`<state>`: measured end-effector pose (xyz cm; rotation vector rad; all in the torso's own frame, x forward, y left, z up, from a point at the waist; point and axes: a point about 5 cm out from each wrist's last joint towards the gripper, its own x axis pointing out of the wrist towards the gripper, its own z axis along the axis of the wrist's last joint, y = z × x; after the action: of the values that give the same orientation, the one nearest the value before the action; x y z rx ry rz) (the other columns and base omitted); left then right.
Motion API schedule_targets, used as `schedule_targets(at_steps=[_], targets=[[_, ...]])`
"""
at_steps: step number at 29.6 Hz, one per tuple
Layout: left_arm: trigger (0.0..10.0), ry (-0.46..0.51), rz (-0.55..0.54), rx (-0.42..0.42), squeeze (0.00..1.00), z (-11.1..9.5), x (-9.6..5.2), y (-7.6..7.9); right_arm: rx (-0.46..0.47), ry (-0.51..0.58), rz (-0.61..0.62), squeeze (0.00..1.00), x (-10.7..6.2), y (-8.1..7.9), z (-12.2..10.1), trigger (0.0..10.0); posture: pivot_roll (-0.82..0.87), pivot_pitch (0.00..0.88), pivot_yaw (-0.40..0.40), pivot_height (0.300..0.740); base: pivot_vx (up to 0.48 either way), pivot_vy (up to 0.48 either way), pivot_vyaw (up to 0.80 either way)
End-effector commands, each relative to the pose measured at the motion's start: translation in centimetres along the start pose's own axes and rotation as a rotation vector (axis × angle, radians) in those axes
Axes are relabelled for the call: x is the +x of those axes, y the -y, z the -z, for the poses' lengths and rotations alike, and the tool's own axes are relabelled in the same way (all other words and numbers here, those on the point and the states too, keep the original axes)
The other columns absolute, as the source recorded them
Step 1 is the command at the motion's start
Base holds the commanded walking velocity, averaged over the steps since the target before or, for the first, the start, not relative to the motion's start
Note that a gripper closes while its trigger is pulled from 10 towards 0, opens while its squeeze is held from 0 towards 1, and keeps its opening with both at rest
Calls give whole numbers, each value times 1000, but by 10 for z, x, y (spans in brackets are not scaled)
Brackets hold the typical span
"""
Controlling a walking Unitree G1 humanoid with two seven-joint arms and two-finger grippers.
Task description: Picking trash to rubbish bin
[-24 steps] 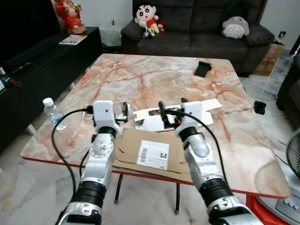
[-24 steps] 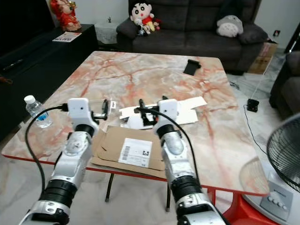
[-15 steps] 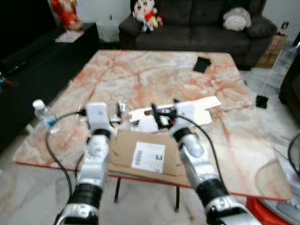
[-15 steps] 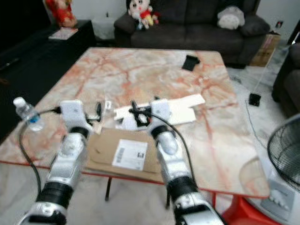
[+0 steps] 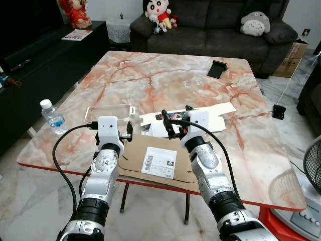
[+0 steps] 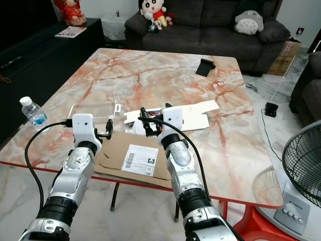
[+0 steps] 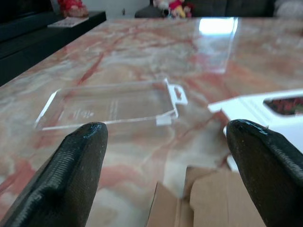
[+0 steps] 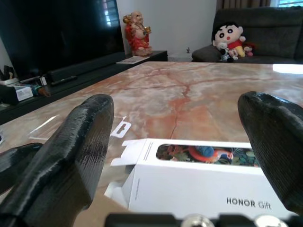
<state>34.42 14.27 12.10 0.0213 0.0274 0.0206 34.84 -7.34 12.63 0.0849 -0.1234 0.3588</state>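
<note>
A flattened brown cardboard sheet [image 5: 158, 160] with a white label lies at the table's near edge. Just behind it rests a white "Honor Gift" box [image 8: 199, 184] with a white flap [image 5: 213, 111] lying flat beyond. A clear plastic tray [image 7: 109, 106] lies to the left. My left gripper [image 5: 128, 131] hovers open over the cardboard's left corner, its fingers [image 7: 75, 165] wide apart and pointing at the tray. My right gripper [image 5: 175, 119] is open just above the white box, with its fingers [image 8: 75, 146] spread on either side and nothing between them.
A water bottle [image 5: 52, 116] stands near the table's left edge. A black stand-like object lies at the far right of the marble table [image 5: 150, 80]. A sofa [image 5: 210, 25] stands behind, a dark TV cabinet [image 5: 35, 55] on the left, and a fan [image 6: 301, 170] on the right.
The head camera has shifted and steadied. The clear tray now shows beyond the left gripper. Both grippers stay open over the cardboard and box, holding nothing.
</note>
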Motion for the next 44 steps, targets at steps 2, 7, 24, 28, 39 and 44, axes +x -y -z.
schedule_targets(at_steps=[2, 7, 24, 28, 39, 44], targets=[[10000, -79, -22, 99, 0, 3, 6, 0, -4, -11, -3, 0, 1, 0, 0, 10000, 7, 46, -2, 740, 0, 0, 0], [10000, -133, -34, 89, 0, 10, 5, -3, -2, -9, -4, 0, 1, -1, 0, 10000, 5, 52, -1, 740, 0, 0, 0], [10000, -227, -94, 73, 0, 22, -21, -20, 2, -10, -8, 0, 1, -2, 0, 10000, 7, 53, 1, 740, 0, 0, 0], [10000, -253, -78, 41, 0, 26, -26, -21, 2, -13, -11, 0, 1, -2, 1, 10000, 11, 52, -2, 740, 0, 0, 0], [7412, -317, 4, -83, 0, 34, -30, -6, -1, -13, -17, 0, 2, -2, 0, 10000, 10, 47, -8, 740, 0, 0, 0], [0, -315, 11, -87, 0, 32, -28, -4, -1, -15, -16, 0, 2, -2, 0, 10000, 10, 47, -8, 740, 0, 0, 0]])
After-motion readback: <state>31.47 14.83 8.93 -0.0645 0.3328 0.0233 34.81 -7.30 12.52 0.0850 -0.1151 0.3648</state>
